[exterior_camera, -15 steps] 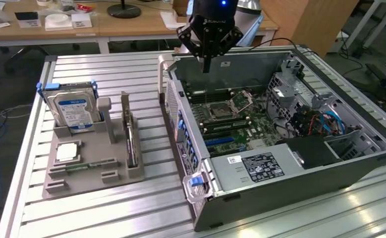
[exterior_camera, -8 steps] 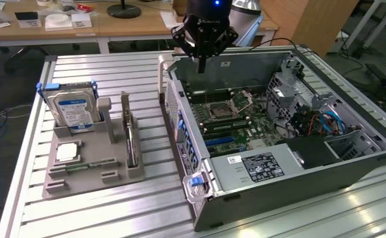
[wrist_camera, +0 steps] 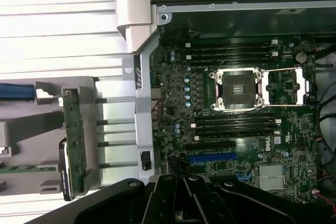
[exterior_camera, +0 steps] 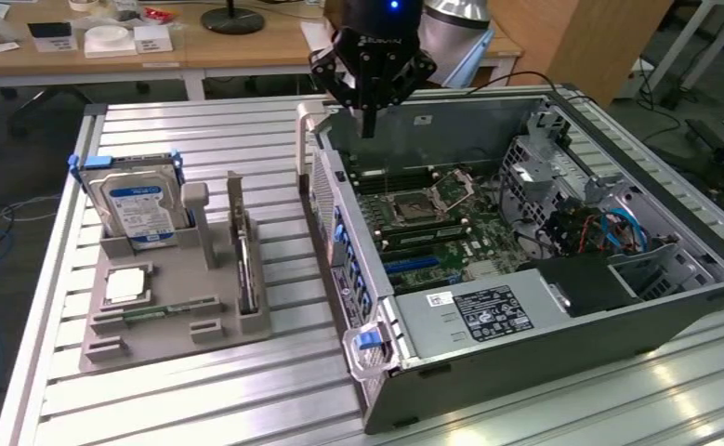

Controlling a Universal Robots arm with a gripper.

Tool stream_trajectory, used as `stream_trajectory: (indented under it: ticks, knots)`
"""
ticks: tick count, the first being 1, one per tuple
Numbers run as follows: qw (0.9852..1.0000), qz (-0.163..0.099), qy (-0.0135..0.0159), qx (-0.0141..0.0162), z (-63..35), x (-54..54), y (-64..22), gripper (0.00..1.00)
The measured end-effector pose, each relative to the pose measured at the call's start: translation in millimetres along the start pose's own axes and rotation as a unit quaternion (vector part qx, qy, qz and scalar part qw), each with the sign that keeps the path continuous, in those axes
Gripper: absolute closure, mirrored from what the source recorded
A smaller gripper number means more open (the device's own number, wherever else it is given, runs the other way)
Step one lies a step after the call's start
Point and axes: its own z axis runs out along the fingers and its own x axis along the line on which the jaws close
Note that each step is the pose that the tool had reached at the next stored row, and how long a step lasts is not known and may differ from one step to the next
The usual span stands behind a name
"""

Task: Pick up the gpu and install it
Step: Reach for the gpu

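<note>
The gpu [exterior_camera: 243, 260] stands on its edge in a slot of the grey holder [exterior_camera: 169, 339], at the exterior view's left of the open computer case [exterior_camera: 585, 325]. Its green board edge and black cooler show in the wrist view as the gpu [wrist_camera: 73, 140]. My gripper [exterior_camera: 368, 125] hangs above the inside of the case, well apart from the gpu, fingers shut together with nothing between them. My gripper [wrist_camera: 184, 203] sits over the motherboard [wrist_camera: 236, 129] near the case's back panel.
The holder also carries a hard drive [exterior_camera: 138, 200] with a blue-white label, a processor chip [exterior_camera: 126, 286] and a memory stick [exterior_camera: 151, 314]. Cables [exterior_camera: 610, 228] and a power supply [exterior_camera: 486, 311] crowd the case's near side. The slatted metal table [exterior_camera: 213, 400] carries everything.
</note>
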Motion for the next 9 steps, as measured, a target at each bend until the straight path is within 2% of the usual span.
stream_trajectory:
  ticks: [9]
  knots:
    - [1.0, 0.0, 0.0, 0.0, -0.2, 10.4, -0.8, 0.89]
